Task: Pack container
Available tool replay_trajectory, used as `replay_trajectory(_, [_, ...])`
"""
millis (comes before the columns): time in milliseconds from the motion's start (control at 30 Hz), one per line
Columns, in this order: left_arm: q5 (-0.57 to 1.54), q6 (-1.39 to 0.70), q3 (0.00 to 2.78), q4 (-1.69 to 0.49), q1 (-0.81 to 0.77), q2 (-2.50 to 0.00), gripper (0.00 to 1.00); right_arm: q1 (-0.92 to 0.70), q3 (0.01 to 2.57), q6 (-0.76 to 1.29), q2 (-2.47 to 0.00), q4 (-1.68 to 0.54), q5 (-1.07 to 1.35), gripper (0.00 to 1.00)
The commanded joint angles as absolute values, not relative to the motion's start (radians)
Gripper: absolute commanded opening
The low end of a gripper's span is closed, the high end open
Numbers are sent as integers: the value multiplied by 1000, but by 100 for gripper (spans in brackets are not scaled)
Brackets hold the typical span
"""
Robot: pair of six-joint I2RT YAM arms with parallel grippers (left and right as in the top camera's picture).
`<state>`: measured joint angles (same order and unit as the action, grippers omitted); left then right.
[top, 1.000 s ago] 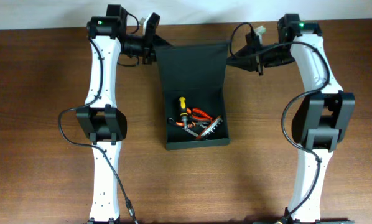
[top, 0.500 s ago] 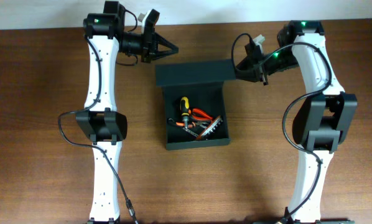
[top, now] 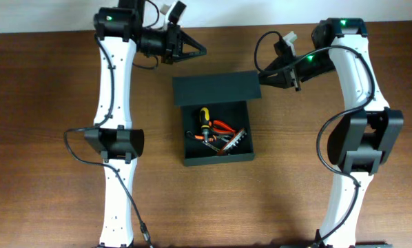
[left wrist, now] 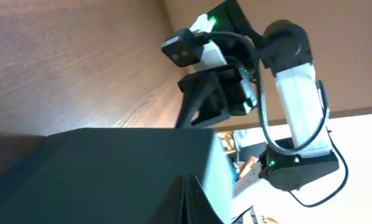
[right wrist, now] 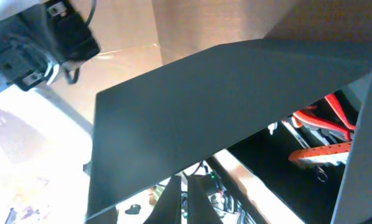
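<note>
The container [top: 218, 158] sits at the centre of the brown wooden tabletop [top: 47, 138], between the two white arms. Its lid [top: 216, 88] is hinged at the far side and stands up at the rear of the box, so nearly the whole opening shows. Inside lie a screwdriver [top: 203, 117] with a yellow and black handle, orange-handled pliers [top: 224, 127] and a grey metal tool [top: 235, 141], heaped together.

The left pincer [top: 200, 50] is in the upper left of the overhead view and points towards the centre. Its fingers are pressed together on nothing, and it is clear of the lid, up and to the left of it. The left wrist view shows its joined fingertips [left wrist: 187, 200] above the dark lid surface.

The right pincer [top: 262, 76] is at the lid's upper right corner, its fingers also pressed together and empty. Whether it touches the lid cannot be told. The right wrist view shows the slanted lid, with orange handles beneath it.
</note>
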<state>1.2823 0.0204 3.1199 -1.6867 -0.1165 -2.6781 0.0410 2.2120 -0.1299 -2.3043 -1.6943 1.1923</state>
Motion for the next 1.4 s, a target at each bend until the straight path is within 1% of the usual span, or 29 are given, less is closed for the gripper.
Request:
replay_trajectory(0, [1225,-15,3139,-1688,-112,-2576,2,82,2211,-122,-2226,-1699,1184,4])
replay_trajectory(200, [1220,-37,3138,-1688,-128,-2529,2,118,2211,-114,-2153,-1699,1134,4])
replay_trajectory(400, [1069,-37,3138,-1688,-133,-2487,2,112,2211,-96,-2115,-1699,987,4])
replay_trajectory(567, [820,-38,3138,-1688,-133,-2420,2,68,2211,-67,-2037,-1699,735,10])
replay_trajectory(633, [752,-38,3138,-1688,-132,-2389,5,31,2211,-39,-1983,-1699,579,15])
replay_trajectory(733, [694,-38,3137,-1688,-130,-2357,6,-14,2211,-30,-1916,-1699,469,27])
replay_trajectory(800, [642,-38,3137,-1688,-130,-2329,6,-48,2211,-7,-1862,-1699,396,42])
replay_trajectory(833, [611,-38,3137,-1688,-130,-2317,6,-65,2211,5,-1835,-1699,361,59])
replay_trajectory(867, [581,-38,3137,-1688,-130,-2303,7,-77,2211,19,-1813,-1699,331,72])
replay_trajectory(900, [552,-38,3137,-1688,-130,-2287,10,-87,2211,21,-1793,-1699,312,88])
replay_trajectory(933, [523,-38,3137,-1688,-130,-2273,11,-94,2211,28,-1776,-1699,301,95])
replay_trajectory(967, [488,-38,3137,-1688,-130,-2257,11,-99,2211,36,-1758,-1699,299,99])
replay_trajectory(1100, [419,-37,3132,-1688,-130,-2208,12,-99,2211,43,-1722,-1699,302,99])
replay_trajectory(1167, [379,-37,3120,-1688,-130,-2180,18,-99,2211,43,-1711,-1699,302,99])
replay_trajectory(1200, [365,-37,3115,-1688,-130,-2173,25,-99,2211,43,-1706,-1699,301,99])
replay_trajectory(1267, [318,-37,3093,-1688,-130,-2143,29,-99,2211,43,-1700,-1699,284,99])
replay_trajectory(1300, [290,-36,3076,-1688,-130,-2127,35,-99,2210,47,-1699,-1699,266,99])
replay_trajectory(1333, [269,-32,3058,-1688,-130,-2112,45,-99,2210,59,-1699,-1699,235,99])
replay_trajectory(1367, [245,-29,3034,-1688,-130,-2095,57,-99,2210,65,-1699,-1699,200,99])
